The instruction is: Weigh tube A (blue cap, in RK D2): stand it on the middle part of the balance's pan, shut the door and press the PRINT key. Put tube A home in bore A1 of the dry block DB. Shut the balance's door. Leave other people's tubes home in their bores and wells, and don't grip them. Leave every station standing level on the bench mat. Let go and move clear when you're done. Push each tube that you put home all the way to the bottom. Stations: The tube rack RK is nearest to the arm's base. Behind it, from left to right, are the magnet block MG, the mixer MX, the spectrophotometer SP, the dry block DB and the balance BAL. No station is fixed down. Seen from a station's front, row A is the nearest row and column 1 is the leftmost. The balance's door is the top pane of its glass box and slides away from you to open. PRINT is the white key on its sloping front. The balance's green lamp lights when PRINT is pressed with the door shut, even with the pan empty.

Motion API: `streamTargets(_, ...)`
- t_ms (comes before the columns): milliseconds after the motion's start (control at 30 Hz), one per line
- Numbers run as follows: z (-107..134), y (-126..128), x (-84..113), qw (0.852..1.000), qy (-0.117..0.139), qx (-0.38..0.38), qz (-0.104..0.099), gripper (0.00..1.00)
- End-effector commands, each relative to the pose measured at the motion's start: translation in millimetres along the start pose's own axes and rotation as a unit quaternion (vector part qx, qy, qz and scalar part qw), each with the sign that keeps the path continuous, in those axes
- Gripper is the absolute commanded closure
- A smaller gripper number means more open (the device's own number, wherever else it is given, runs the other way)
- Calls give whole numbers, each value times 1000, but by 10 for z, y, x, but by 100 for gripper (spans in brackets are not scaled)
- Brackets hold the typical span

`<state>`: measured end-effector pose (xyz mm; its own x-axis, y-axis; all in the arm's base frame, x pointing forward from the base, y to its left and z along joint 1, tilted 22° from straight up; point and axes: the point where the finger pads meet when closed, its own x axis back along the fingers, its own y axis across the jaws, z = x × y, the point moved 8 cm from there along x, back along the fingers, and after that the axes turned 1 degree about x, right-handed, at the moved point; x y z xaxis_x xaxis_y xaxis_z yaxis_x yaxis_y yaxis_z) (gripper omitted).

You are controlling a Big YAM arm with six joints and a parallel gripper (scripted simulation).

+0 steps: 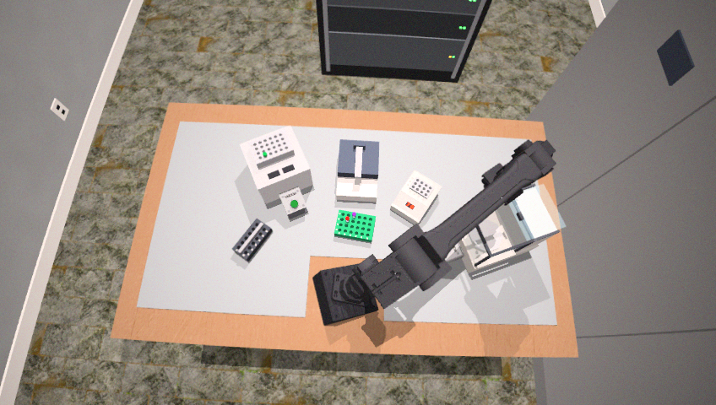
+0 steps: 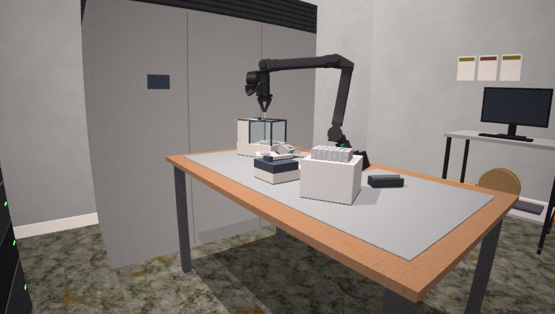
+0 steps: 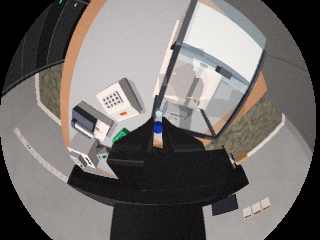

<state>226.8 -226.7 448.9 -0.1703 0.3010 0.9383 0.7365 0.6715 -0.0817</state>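
My gripper (image 2: 264, 110) (image 3: 157, 120) is shut on tube A (image 2: 264, 115) (image 3: 158, 128) by its blue cap. The tube hangs upright above the glass box of the balance (image 1: 538, 214) (image 2: 252, 149) (image 3: 222, 31), near its front left edge in the wrist view. The door (image 1: 558, 216) is slid back and juts out behind the housing, so the box top is open. The arm hides part of the balance in the top view. The dry block DB (image 1: 421, 205) (image 3: 128, 102) stands left of the balance, with no tube visible in its bores. No lit green lamp is visible on the balance.
The green rack RK (image 1: 355, 231) holds red-capped and purple-capped tubes. The spectrophotometer (image 1: 357, 192) (image 2: 275, 165) stands behind it. The mixer (image 1: 287, 189) (image 2: 330, 180) holds a green-capped tube. The magnet block (image 1: 252, 240) (image 2: 385, 182) is at the left. Dark frame bars edge the balance's opening.
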Motion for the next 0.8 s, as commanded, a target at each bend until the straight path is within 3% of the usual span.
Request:
streamTargets(0,-185,-183,177,999,-28,-46,3,91)
streamTargets(200,-210,-575,249,992,-40,-120,19,91)
streamTargets(267,-181,-704,269,994,-29,-108,20,91)
streamTargets(367,-183,-892,311,989,-39,-138,27,91)
streamTargets(433,-173,-891,298,989,-37,-138,27,91)
streamTargets(467,-111,-794,110,992,-14,-126,21,91)
streamTargets(500,-93,-786,76,992,-10,-126,21,91)
streamTargets(767,-19,-777,186,990,-25,-136,24,91)
